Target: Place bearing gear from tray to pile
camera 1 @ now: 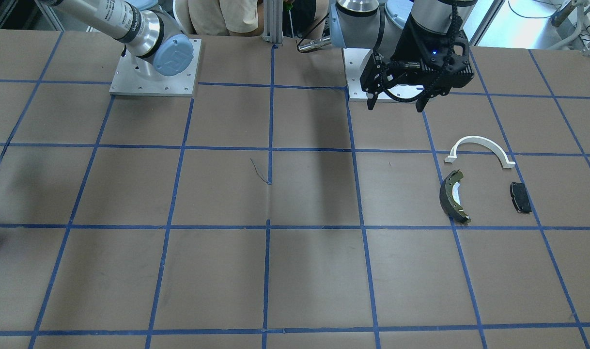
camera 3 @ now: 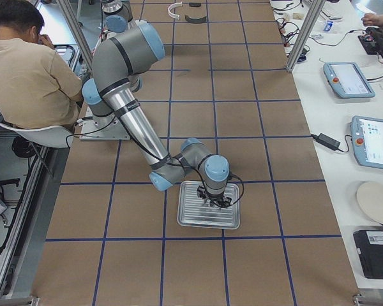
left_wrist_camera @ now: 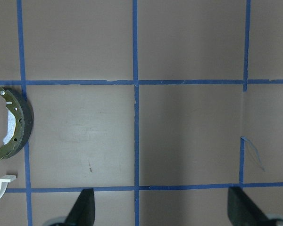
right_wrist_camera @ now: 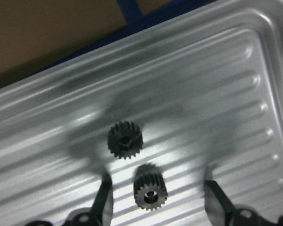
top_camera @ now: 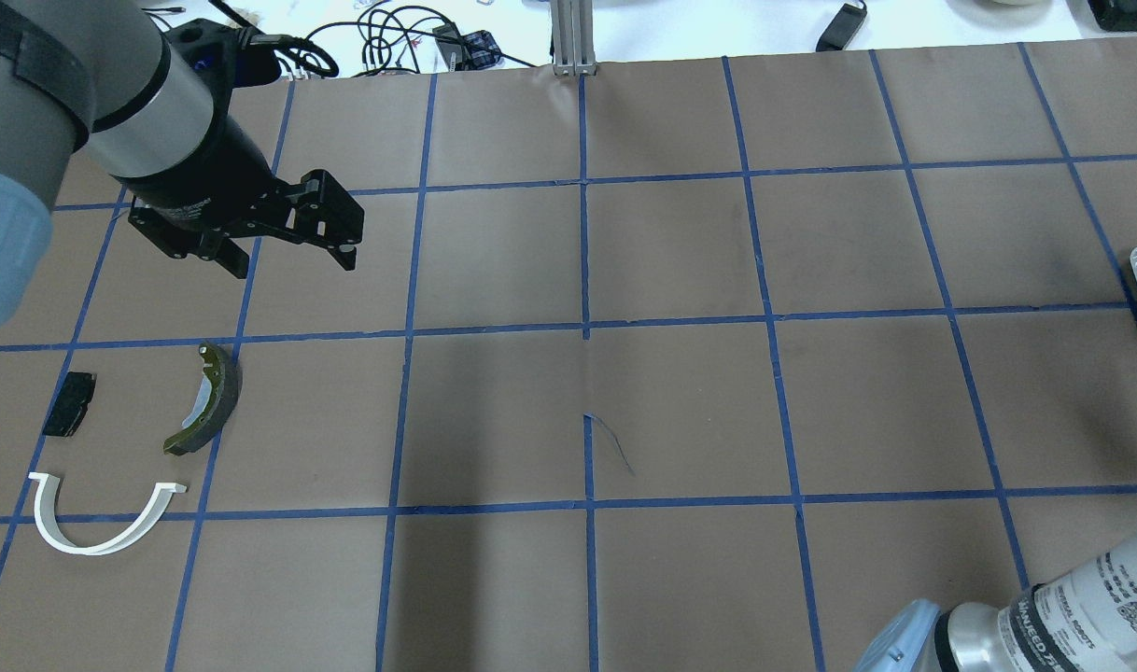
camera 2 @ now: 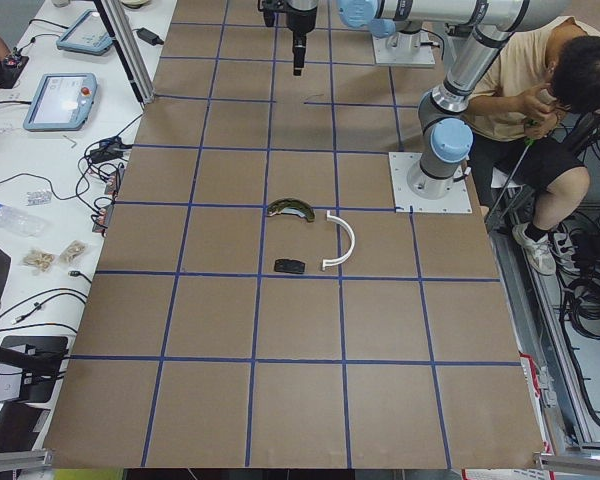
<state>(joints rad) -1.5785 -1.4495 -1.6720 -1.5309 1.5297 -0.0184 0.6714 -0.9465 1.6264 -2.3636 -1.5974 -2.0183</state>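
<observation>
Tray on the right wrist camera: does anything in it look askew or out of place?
One gear lies flat on the tray; the other gear, between the fingers of the open right gripper, stands upright, its side teeth showing. Nothing stands out.

The tray rests on the surface at the robot's right end. Two gears lie in the tray, just beside each other. The first gear sits between the fingers of the right gripper, clear of both. The second gear lies just beyond the fingertips.

The pile occupies the robot's left end, well apart from the tray. Within it, the pad lies leftmost and the brake shoe to its right. The bracket lies nearer the robot's base than both. None touch.

The left gripper hangs above the surface, to the right of the pile.
</observation>
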